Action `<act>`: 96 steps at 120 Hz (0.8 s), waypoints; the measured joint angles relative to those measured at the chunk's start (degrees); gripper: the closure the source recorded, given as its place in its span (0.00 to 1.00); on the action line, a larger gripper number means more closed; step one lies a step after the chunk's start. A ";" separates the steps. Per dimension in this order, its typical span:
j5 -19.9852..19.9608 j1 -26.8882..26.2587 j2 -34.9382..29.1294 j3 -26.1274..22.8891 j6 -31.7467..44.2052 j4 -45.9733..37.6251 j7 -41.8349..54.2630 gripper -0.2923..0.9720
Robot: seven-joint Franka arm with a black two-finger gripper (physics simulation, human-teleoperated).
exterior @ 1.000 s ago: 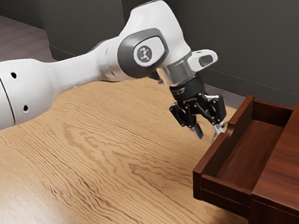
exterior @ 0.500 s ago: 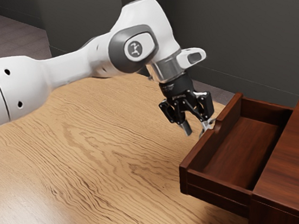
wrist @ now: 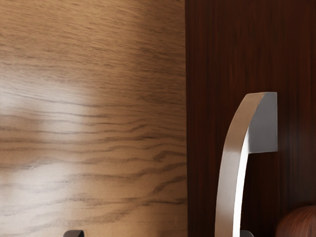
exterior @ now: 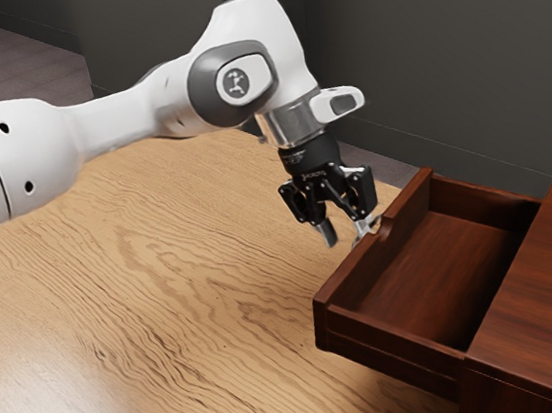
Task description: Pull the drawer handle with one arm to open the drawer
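Reaching in from the exterior view's left with the Franka arm, low over the wooden counter, to the front of the dark wooden drawer. Hooking rather than pinching: jaws spread wide, with the curved silver handle between them, close against the tip nearer the drawer front and well apart from the other. Probably enough for a straight pull, with load only on the tip behind the bar. As for the drawer: drawn well out of the cabinet, bare inside exposed. Judged near done. Worth pulling in line with the drawer's slide, to avoid slipping off the handle's bend.
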 joint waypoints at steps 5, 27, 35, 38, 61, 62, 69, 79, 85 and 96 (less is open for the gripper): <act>0.03 0.16 -0.02 0.01 -0.14 0.00 0.26 0.49; 0.08 1.04 -0.25 -0.12 -0.50 0.00 1.21 0.48; 0.11 1.24 -0.39 -0.09 -0.58 -0.01 1.49 0.48; 0.13 1.34 -0.42 -0.09 -0.64 -0.01 1.59 0.48; 0.29 1.60 -0.79 -0.06 -1.01 0.00 2.23 0.47; 0.29 1.60 -0.82 -0.06 -1.03 0.00 2.26 0.47; 0.32 1.60 -0.99 -0.02 -1.16 0.00 2.48 0.46; 0.39 1.60 -1.20 0.12 -1.39 0.00 2.77 0.45; 0.63 1.61 -1.33 0.08 -1.50 0.00 2.93 0.44; 0.93 1.60 -1.46 0.02 -1.65 0.07 3.18 0.42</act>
